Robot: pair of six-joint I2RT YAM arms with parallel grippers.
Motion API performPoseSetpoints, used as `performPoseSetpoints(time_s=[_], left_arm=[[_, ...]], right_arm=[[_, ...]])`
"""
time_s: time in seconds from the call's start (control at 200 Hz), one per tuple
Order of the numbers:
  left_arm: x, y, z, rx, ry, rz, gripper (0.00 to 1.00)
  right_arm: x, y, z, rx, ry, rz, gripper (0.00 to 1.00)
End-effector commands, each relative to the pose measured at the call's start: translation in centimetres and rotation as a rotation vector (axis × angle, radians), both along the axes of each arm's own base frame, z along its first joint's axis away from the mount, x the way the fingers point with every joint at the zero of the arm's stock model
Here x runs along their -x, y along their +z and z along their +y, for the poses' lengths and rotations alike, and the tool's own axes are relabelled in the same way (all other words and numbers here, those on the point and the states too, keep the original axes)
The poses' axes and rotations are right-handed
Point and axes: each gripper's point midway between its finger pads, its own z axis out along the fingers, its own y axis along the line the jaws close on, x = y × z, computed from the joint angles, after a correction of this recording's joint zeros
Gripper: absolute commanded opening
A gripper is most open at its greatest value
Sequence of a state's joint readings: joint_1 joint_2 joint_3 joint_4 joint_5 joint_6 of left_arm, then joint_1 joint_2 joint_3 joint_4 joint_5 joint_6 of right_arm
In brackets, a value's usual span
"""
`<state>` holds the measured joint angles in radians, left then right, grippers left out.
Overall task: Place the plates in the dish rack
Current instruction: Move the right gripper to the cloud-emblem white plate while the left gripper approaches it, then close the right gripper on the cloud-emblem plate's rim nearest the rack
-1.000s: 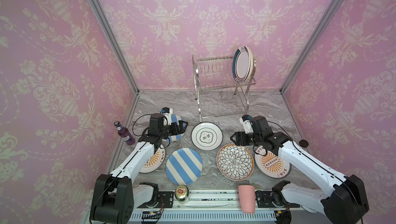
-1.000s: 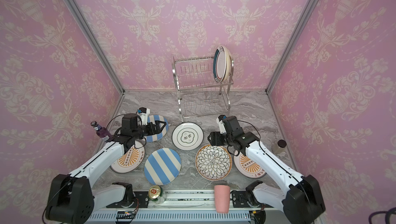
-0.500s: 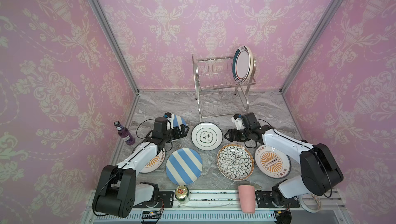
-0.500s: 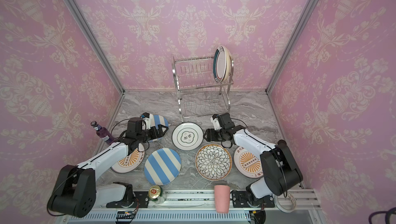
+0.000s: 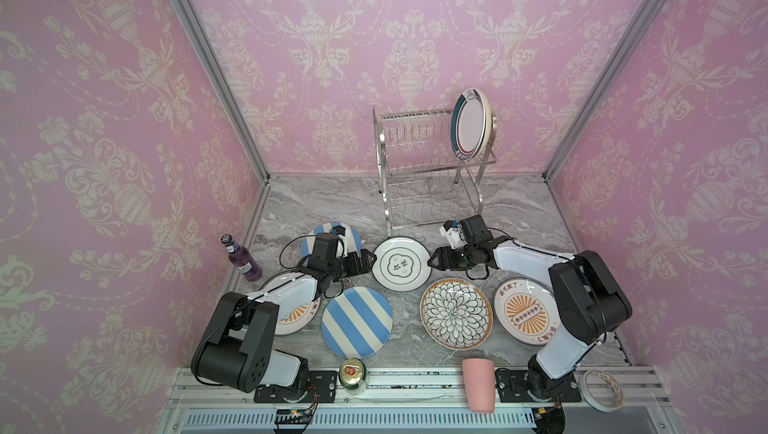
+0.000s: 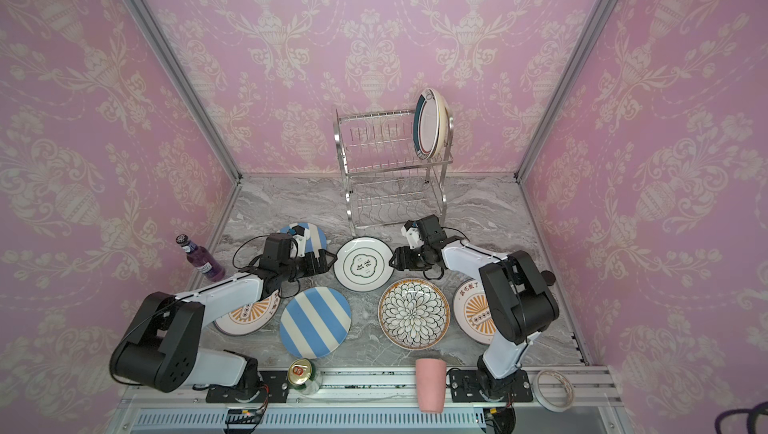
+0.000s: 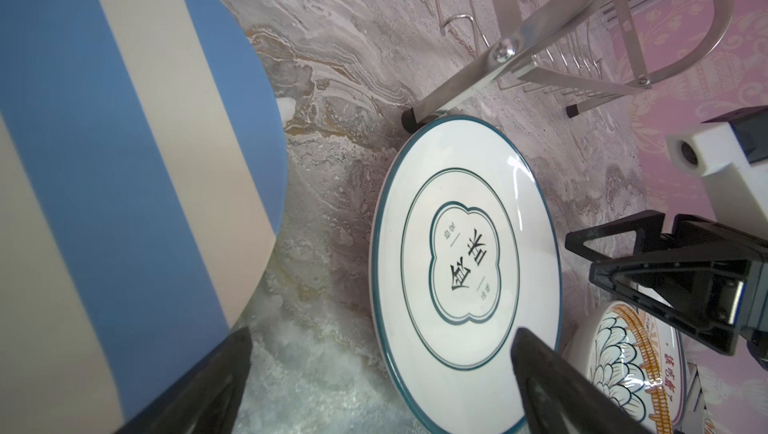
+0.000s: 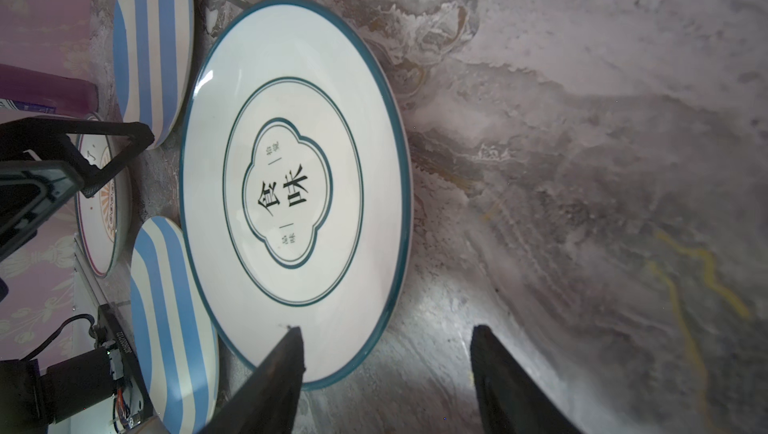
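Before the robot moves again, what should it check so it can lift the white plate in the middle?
1. The right gripper is open at the rim of the white plate: ok.
2. The left gripper is open at the opposite rim: ok.
3. The plate lies flat on the table: ok.
4. The plate is gripped: not ok, neither gripper is shut on it.
5. A finger is under the rim: cannot tell.
6. The rack has free slots: ok, only two plates stand at one end of its top tier.
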<state>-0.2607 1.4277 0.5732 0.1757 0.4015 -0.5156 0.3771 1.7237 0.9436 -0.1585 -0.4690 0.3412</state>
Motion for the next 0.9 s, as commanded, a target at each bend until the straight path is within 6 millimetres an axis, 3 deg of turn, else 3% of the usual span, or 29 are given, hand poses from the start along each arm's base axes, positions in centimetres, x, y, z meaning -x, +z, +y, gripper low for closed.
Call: performPoseSetpoints(time_s=[0.0,0.47,0.896], left_arm=[[-0.3,0.0,-0.8,0.01,-0.016,-0.01,0.99],[-0.6,-0.4,-2.2,0.001,-0.099,-0.015,0.99],[-0.6,-0.9,-3.0,0.008,-0.132,-0.023,0.99]], right_arm=[[-1.2,0.8,1.1,-0.054,0.024,-0.036,0.63],[-1.9,-1.2,2.2,-0.124,0.014,-0.003,0.56],[-2.1,-3.0,2.8,-0.165,-0.009,0.031,0.4]])
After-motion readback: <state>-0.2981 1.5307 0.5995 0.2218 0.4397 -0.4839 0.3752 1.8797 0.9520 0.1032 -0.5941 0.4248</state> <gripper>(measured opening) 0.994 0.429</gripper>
